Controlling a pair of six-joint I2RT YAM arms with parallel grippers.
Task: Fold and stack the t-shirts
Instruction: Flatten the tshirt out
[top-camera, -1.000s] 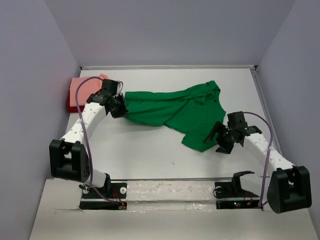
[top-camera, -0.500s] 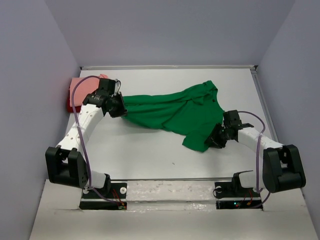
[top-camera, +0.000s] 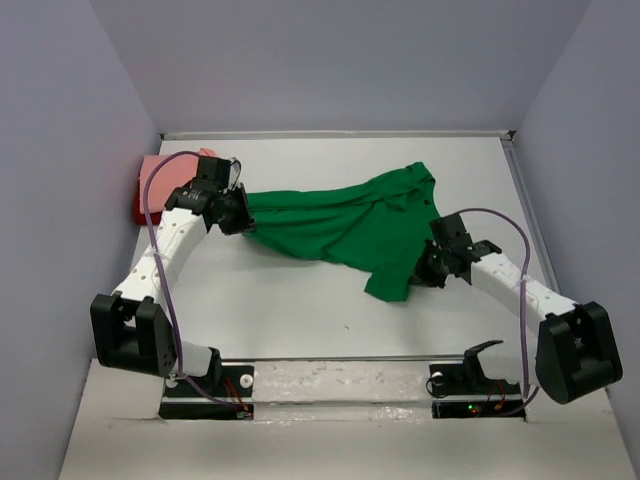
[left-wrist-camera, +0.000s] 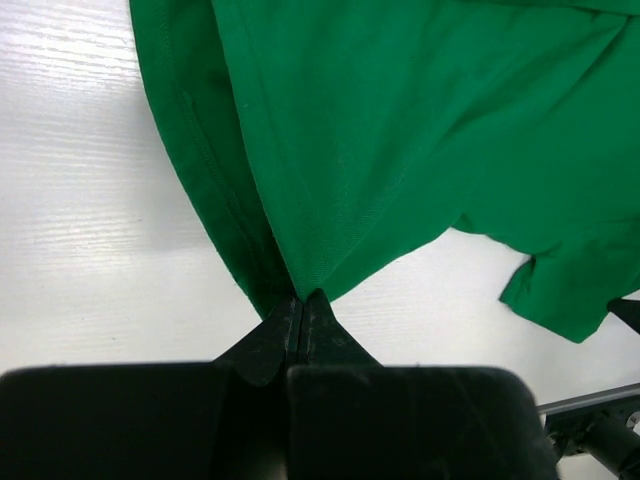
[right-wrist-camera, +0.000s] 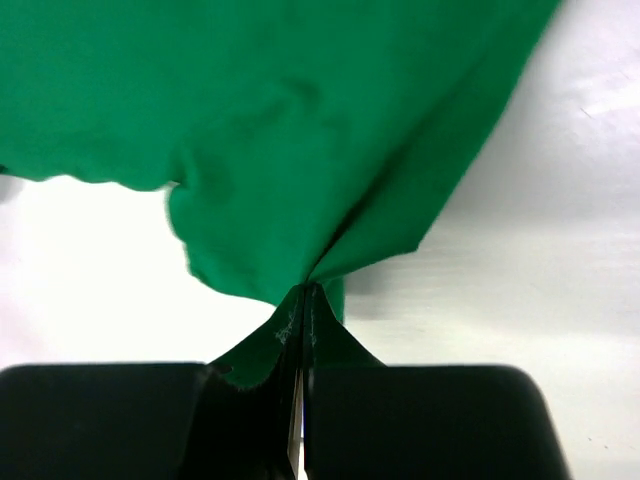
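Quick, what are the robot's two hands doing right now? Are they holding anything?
Left gripper: shut on the green t-shirt.
Right gripper: shut on the green t-shirt too.

T-shirts: three are counted: one green t-shirt (top-camera: 330, 225), one salmon pink t-shirt (top-camera: 160, 172), one dark red t-shirt (top-camera: 141, 210) (only an edge of it is seen). Arms: two are listed, left arm (top-camera: 165, 250) and right arm (top-camera: 515, 285). Fingers: two pairs are noted, left fingers (left-wrist-camera: 262, 345) and right fingers (right-wrist-camera: 335, 350). Table (top-camera: 300, 310): one.
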